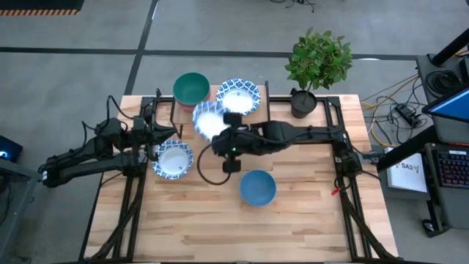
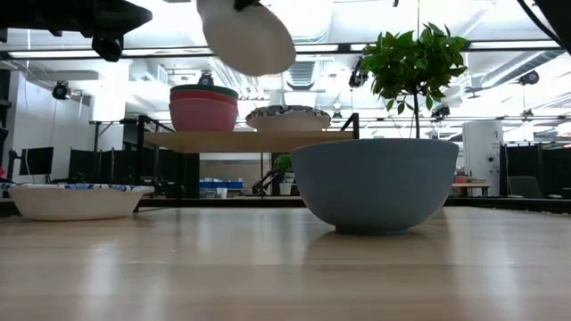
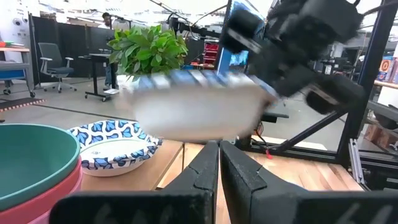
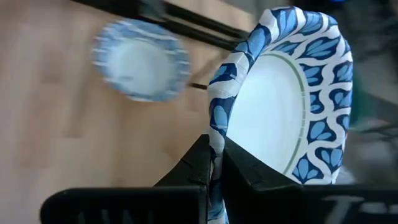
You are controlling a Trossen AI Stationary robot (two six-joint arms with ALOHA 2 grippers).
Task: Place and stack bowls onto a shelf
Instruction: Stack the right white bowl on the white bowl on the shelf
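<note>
Patterned bowl (image 4: 280, 112) pinched by right end effector (image 4: 214, 163) — rim grip visible only wrist-side.

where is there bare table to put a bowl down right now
Free: the wide front strip of tabletop nearer than the blue bowl, and the stretch right of it toward the frame. Crowded: the shelf end, with stacked bowls and the right pincer carrying a patterned bowl.

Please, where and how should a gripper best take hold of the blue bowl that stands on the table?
Probably by the rim. The blue bowl stands upright and alone on the table, mouth open upward, so come from above with one finger inside and one outside the wall. Its round, smooth sides give no other hold.
</note>
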